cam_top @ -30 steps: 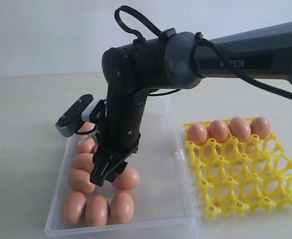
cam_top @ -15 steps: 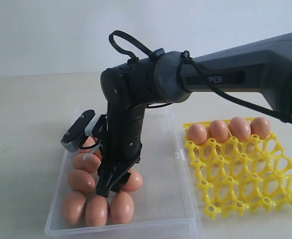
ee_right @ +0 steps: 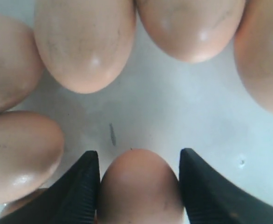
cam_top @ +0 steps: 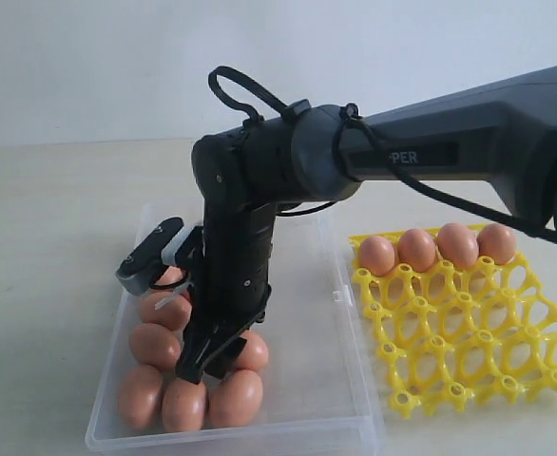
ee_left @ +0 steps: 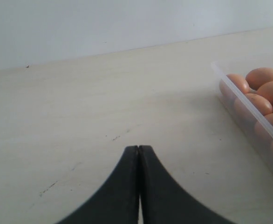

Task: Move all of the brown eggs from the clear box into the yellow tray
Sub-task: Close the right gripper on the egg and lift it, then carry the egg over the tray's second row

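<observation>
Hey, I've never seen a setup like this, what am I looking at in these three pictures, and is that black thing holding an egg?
It's a two-armed robot on a pale table. One picture looks on from outside; the other two come from cameras on each arm's wrist.

Outside view: the black right arm reaches down into the clear box, among loose brown eggs. Beside the box sits the yellow tray, with four eggs in its far row.

Right wrist view: the right gripper has its jaws open on either side of one egg. They look close to its sides, but I can't tell whether they grip it yet.

Left wrist view: the left gripper is shut, holding nothing, over bare table beside the box.
</observation>
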You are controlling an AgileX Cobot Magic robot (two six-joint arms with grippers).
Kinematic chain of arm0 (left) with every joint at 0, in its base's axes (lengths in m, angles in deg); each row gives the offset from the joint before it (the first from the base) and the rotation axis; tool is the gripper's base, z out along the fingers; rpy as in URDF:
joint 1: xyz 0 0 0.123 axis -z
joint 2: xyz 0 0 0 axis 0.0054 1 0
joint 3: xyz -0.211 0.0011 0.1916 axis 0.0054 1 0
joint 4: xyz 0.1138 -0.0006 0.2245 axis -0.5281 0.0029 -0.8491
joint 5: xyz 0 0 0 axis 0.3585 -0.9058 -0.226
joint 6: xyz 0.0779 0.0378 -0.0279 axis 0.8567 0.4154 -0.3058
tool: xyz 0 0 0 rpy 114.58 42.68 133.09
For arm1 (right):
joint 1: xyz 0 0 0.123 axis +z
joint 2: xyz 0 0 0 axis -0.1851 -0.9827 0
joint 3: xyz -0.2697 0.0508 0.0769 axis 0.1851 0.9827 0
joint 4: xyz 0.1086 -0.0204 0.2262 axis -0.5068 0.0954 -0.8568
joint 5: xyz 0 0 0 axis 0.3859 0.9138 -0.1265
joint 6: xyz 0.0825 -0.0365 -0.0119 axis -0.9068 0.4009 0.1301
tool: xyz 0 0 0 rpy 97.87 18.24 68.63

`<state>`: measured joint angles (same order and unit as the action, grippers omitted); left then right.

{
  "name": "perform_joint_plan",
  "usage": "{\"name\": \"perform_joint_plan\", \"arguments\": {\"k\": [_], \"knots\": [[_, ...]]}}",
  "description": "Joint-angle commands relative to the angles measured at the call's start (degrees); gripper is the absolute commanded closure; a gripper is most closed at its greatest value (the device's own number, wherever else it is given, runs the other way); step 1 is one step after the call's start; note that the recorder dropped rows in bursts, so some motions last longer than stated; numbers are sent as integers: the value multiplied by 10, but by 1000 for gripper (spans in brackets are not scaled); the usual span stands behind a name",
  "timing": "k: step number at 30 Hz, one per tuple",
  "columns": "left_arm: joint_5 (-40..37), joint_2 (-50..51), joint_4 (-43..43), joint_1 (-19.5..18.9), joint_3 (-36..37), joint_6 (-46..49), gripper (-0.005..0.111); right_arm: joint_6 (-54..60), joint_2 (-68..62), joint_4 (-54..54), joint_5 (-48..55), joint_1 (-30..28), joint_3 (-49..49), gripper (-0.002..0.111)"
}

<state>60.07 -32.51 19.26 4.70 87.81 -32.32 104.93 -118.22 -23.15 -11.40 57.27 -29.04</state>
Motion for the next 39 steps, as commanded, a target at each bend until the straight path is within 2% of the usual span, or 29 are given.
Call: {"name": "perform_joint_plan", "arguments": {"k": [1, 8, 15, 20, 23, 28, 33, 39], "knots": [[8, 0, 1, 2, -2, -2, 107, -7, 29, -6, -47, 0, 0, 108], [8, 0, 1, 2, -2, -2, 107, -19, 107, -6, -180, 0, 59, 108], [8, 0, 1, 2, -2, -2, 107, -59, 232, -15, -389, -19, 226, 108], [8, 0, 1, 2, -2, -2, 107, -67, 328, -58, -552, -67, 378, 108], [8, 0, 1, 2, -2, -2, 107, -67, 378, -121, -649, -106, 464, 108], [8, 0, 1, 2, -2, -2, 107, -101, 402, -164, -804, -168, 586, 108], [8, 0, 1, 2, -2, -2, 107, -217, 390, -108, -824, -194, 600, 108], [8, 0, 1, 2, -2, -2, 107, -236, 352, -107, -843, -194, 600, 108]]}}
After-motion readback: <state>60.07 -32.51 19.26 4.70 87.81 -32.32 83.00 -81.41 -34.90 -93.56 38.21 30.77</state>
